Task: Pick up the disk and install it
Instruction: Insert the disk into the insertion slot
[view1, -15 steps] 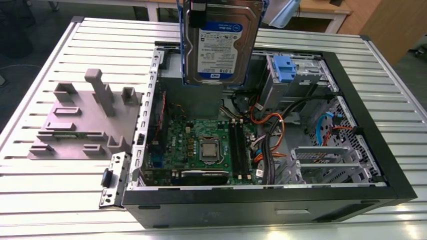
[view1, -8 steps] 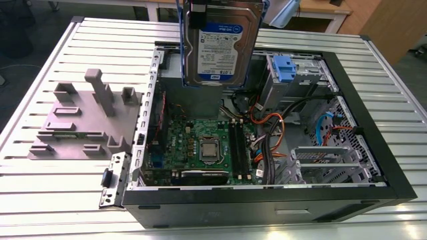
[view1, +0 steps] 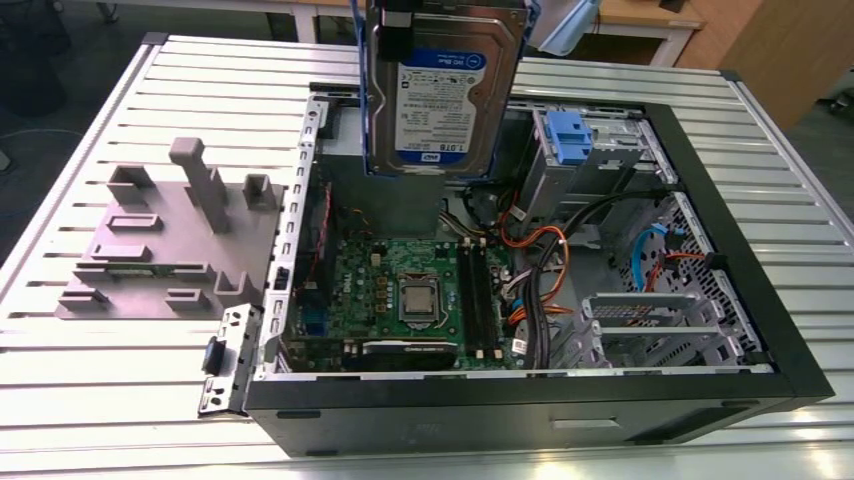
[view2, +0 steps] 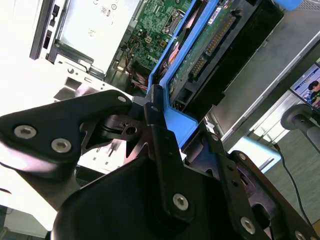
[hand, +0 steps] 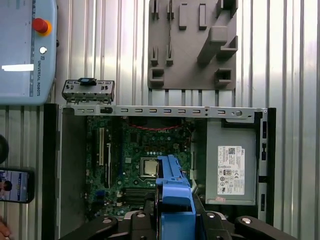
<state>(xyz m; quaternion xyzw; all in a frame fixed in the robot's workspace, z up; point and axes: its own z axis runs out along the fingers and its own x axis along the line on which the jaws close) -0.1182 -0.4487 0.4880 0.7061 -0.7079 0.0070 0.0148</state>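
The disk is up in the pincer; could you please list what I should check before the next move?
1. Grip: ok. The pincer is shut on the disk at its blue rail.
2. Height: ok. In the exterior view the disk hangs above the case.
3. Case open: ok. The motherboard lies exposed.
4. Bay free: cannot tell. The bay with the blue clip is partly hidden.
5. Cables out of the way: cannot tell. The cables bunch beside the bay.

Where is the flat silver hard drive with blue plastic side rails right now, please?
The silver disk hangs upright at the exterior view's top centre, above the open black computer case, clamped in the gripper.
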